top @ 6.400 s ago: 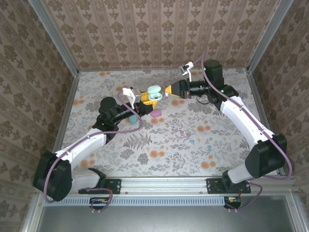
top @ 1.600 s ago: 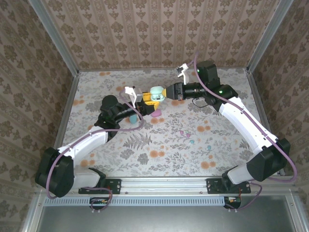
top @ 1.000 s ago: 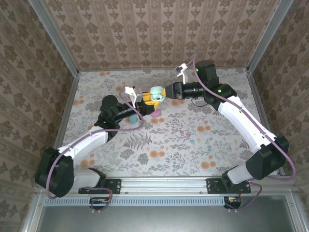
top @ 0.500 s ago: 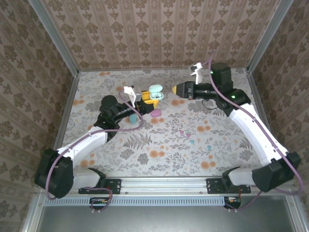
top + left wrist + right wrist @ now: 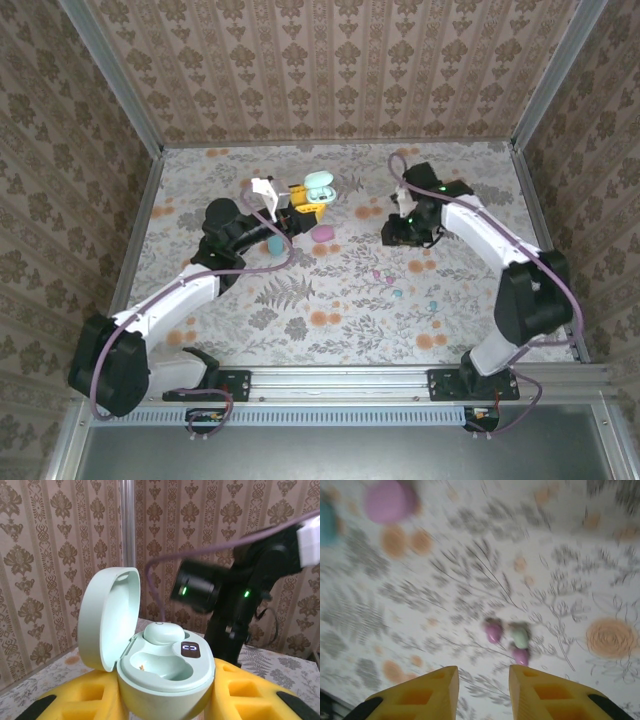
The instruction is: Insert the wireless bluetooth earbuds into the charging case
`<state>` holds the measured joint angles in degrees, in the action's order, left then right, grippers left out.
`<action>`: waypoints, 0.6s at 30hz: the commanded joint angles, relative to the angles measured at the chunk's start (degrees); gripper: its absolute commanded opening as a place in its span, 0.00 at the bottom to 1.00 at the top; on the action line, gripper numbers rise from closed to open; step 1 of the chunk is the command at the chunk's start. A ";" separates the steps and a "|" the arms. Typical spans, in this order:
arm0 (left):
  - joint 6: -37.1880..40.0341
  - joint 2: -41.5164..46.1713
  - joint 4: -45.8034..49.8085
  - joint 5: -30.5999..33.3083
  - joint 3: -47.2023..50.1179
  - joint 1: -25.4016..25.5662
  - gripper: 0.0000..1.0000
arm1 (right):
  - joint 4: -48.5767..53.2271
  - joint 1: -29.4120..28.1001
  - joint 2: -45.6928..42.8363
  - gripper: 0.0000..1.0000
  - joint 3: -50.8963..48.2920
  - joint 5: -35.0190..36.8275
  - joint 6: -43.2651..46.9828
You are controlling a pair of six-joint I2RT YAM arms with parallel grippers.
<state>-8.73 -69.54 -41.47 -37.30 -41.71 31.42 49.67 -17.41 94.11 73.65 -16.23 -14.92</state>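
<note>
Now your right gripper [image 5: 484, 682] hangs narrowly parted and empty. The wireless bluetooth earbuds [image 5: 520, 637] lie just above it in the wrist frame, slightly right of its gap. Your left gripper [image 5: 165, 707] clamps the open charging case [image 5: 160, 672].

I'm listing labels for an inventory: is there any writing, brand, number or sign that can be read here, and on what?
No text reads clearly.
On the open mint case, the small dark screen shows faint bluish marks, too small and blurred to read.
The wallpaper and the table cover carry only patterns, no words.
</note>
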 commanded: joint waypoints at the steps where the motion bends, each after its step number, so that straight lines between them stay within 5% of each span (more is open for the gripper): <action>1: 1.34 2.42 -0.01 2.11 0.66 0.22 0.31 | 5.70 -1.21 3.09 0.35 -0.85 2.88 2.03; 18: 2.56 2.83 1.28 3.07 0.76 0.06 0.31 | 1.80 -3.82 8.97 0.33 -4.48 -2.50 -1.55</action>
<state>-7.42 -67.40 -39.18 -34.46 -41.25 31.46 51.20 -20.91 102.17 69.97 -16.80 -15.40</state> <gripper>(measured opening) 0.344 0.334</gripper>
